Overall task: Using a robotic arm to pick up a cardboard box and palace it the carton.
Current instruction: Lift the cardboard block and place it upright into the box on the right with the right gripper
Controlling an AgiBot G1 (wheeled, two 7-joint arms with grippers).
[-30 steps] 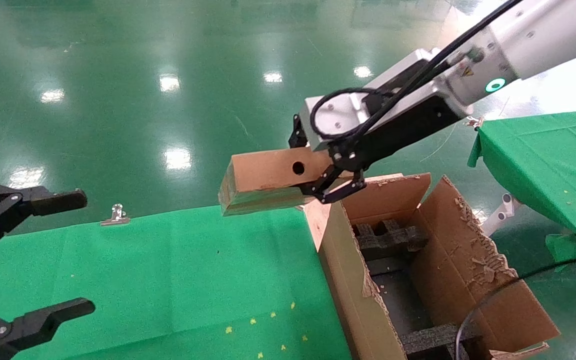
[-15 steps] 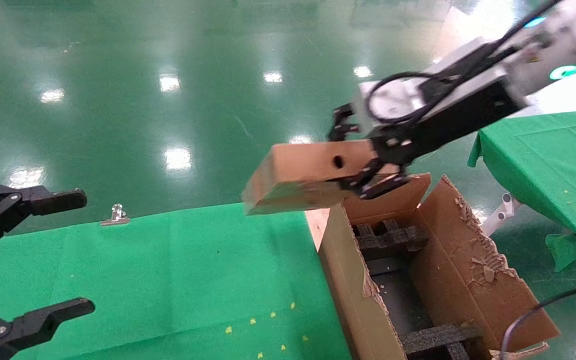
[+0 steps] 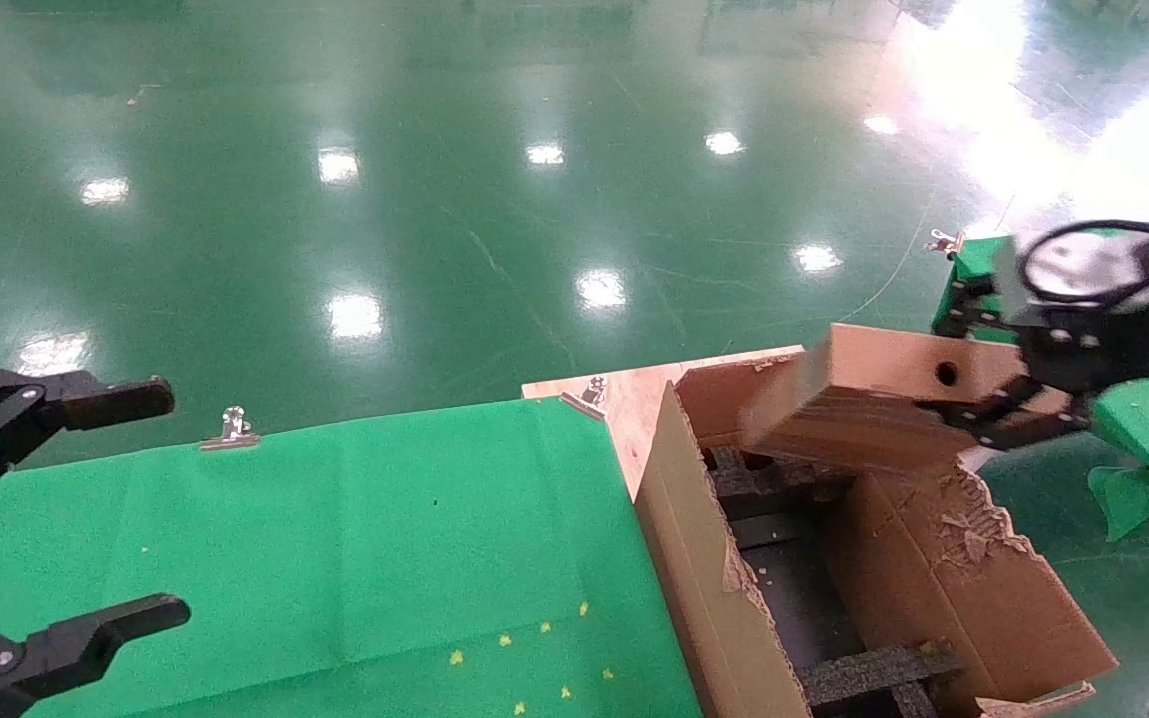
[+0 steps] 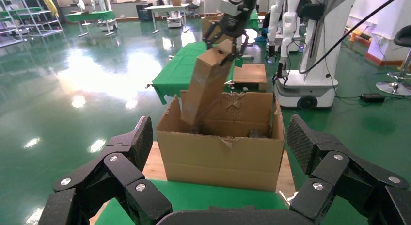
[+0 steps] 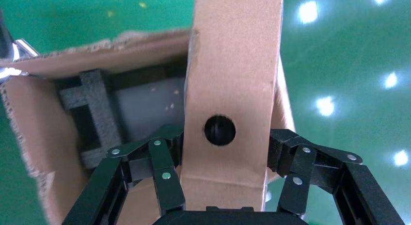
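Brown cardboard box point(image 3: 874, 399) sits clenched in our right tool point(image 3: 1008, 414), tilted over the carton point(image 3: 934, 558). Its long end points left and down into the far opening. Our left tool point(image 3: 86, 509) waits open, far left.

Left gripper point(image 3: 76, 514): all black, two long angular fingers on linkage bars, silver rivets at joints; textured ribbed inner pads point(image 4: 299, 143). Right gripper point(image 5: 223, 179): black linkage fingers with silver screws; silver-grey round-faced block behind, thin black cable point(image 3: 1093, 234) looping over it. Robotic arm beyond mostly out of frame.
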